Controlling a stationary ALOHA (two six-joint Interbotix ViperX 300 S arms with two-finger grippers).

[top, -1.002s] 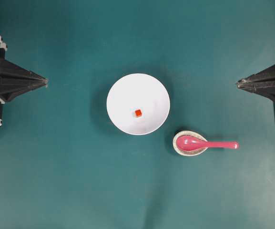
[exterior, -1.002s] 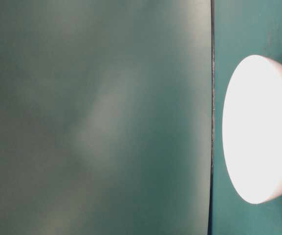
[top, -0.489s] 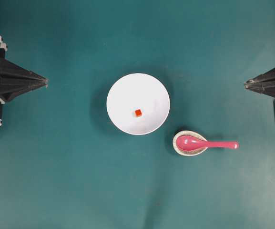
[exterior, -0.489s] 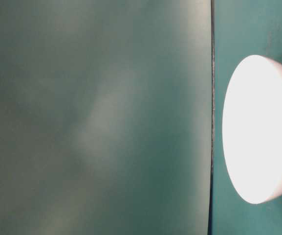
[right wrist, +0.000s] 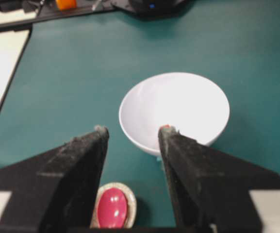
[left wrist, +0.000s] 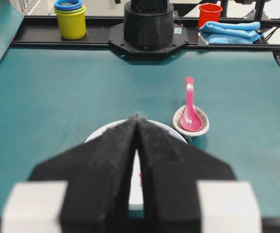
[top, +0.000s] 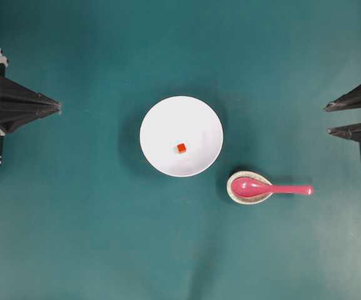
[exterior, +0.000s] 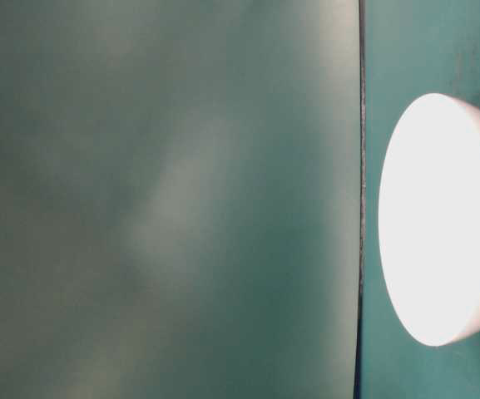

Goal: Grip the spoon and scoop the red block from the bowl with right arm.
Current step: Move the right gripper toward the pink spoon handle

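reaching for the spoon [top: 271,188] is the step in hand, judging by the right pincer [top: 327,119], which stands released and empty at the surface's [top: 92,237] three o'clock edge. the spoon lies well apart from it, scoop resting in a small dish [top: 249,187] at five o'clock of the bowl [top: 181,135], handle pointing to three o'clock. the block [top: 181,148] sits in the bowl. next, the pincer likely must come down over the handle and clench. the left pincer [top: 59,107] is clenched on nothing at nine o'clock.

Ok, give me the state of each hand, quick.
Left hand: closed, holding nothing.
Right hand: open, holding nothing.
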